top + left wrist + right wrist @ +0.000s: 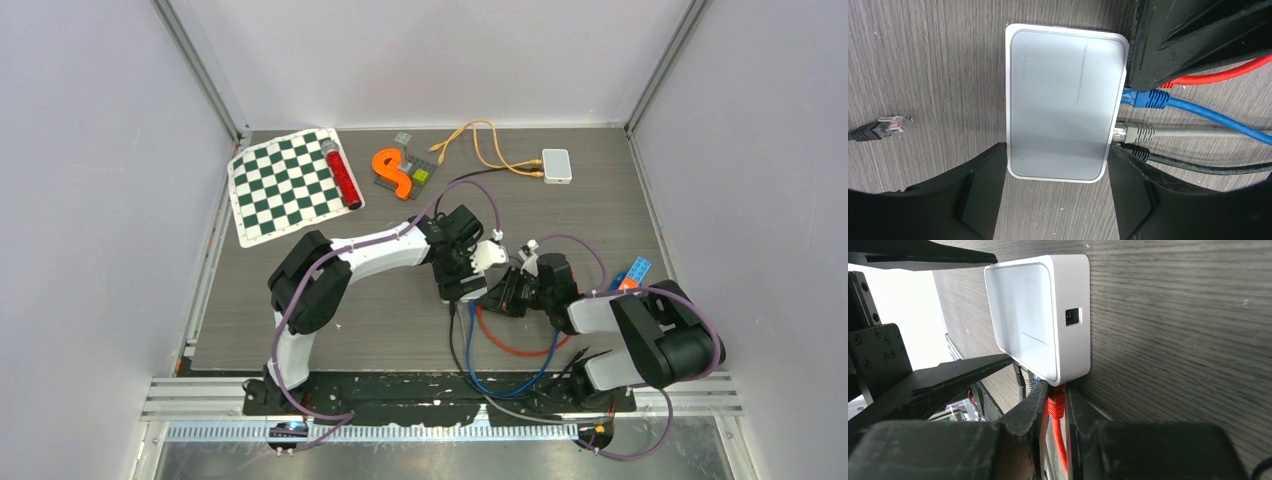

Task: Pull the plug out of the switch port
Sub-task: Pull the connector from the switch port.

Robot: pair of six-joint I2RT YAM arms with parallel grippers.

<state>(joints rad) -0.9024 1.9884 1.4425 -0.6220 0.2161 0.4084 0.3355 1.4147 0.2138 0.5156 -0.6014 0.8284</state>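
Top view: both arms meet near the middle of the surface (380, 320), just toward 6 o'clock.

Switch (1063, 100): white, lying flat. Left pincer (1055, 170) is clamped across its body, one finger on each long side. The side at 3 o'clock in the left wrist view carries the ports.

Ports, top to bottom in that view:
- red cable (1228, 72), its plug hidden under the right pincer's black body
- blue plug (1145, 98), seated
- grey plug (1135, 132), seated
- black plug (1135, 151), seated

Right pincer (1055, 392): pressed onto the red plug (1055, 407), fingers on both sides. The plug's tip meets the switch's port edge. Cannot tell how deep it sits.

Loose plug (888, 126): black with a clear tip, on the surface at 9 o'clock from the switch and well apart from it.

Top view, far part of the surface:
- second switch (556, 165) at 1 o'clock, with orange cables (485, 140) attached
- checker mat (290, 185) at 10 o'clock
- red tube (342, 175) on the mat's 3 o'clock edge

The cables from the held switch trail toward 6 o'clock and loop between the arm bases.
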